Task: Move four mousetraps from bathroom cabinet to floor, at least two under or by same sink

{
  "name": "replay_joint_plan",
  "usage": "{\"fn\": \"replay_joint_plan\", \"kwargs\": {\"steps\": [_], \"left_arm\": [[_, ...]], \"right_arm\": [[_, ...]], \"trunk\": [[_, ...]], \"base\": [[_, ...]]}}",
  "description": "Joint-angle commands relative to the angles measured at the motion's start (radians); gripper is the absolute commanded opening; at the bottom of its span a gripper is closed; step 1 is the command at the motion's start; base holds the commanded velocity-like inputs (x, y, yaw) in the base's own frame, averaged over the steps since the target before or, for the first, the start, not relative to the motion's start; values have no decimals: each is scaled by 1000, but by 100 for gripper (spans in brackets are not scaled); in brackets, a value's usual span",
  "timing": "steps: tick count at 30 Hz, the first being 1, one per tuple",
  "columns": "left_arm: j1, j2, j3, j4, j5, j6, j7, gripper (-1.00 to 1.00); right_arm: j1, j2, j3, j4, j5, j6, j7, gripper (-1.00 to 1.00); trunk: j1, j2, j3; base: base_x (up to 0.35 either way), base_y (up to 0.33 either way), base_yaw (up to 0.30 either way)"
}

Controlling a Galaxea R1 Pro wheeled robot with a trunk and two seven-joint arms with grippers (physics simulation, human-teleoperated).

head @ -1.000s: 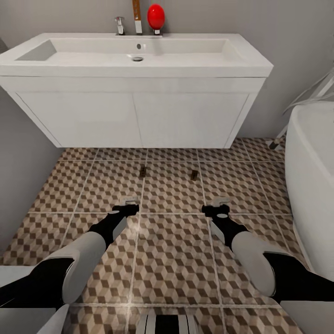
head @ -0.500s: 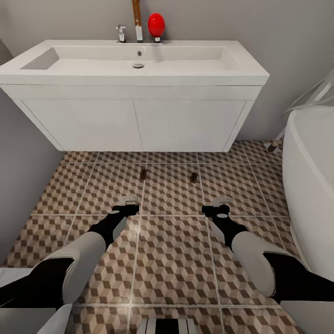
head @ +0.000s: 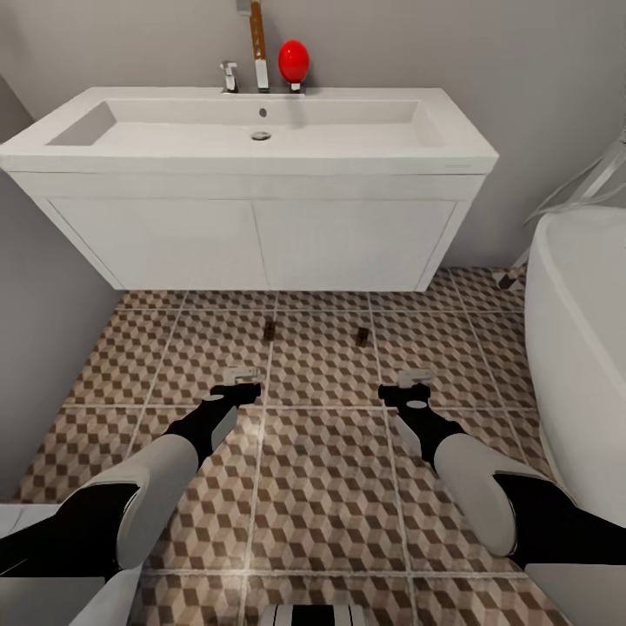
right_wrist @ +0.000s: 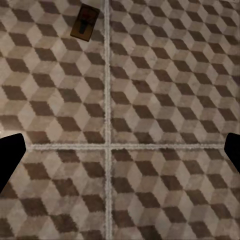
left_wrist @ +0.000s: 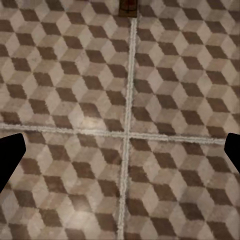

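Item: two mousetraps, both on the bathroom floor [head: 322,452].

Left mousetrap [head: 269,330]: we find it on a grout line, just in front of the sink [head: 252,143] vanity's lower edge, long axis running from us toward the vanity. We see its near end in the left wrist view [left_wrist: 129,6], straight ahead of the fingers.

Right mousetrap [head: 361,336]: we log it on the neighbouring tile, also just in front of the vanity, well apart from the first and lying the same way. In the right wrist view [right_wrist: 83,21] it sits slightly tilted, just beside a grout line.

Left gripper [head: 243,377]: nearer the left trap, which lies forward of it and a little toward the robot's middle. We see its dark fingertips [left_wrist: 10,155] spread wide over bare tile, holding nothing.

Right gripper [head: 414,380]: nearer the right trap, which lies forward and inward of it. We see it spread and unloaded likewise.

Judgement: we count two traps set beside the sink; the other two and the cabinet are not catalogued here, so fetching them is likely next.
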Motion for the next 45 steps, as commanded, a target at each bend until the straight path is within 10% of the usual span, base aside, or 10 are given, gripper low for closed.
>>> {"fn": "replay_joint_plan", "kwargs": {"steps": [1, 45], "left_arm": [[0, -1, 6, -2, -3, 6, 1, 100], [3, 8, 7, 170, 10, -1, -5, 100]], "right_arm": [[-1, 0, -9, 1, 9, -4, -2, 100], [1, -5, -11, 138, 2, -7, -5, 100]], "trunk": [[-4, 7, 3], [-173, 315, 141]], "base": [[0, 0, 0], [0, 0, 0]]}}
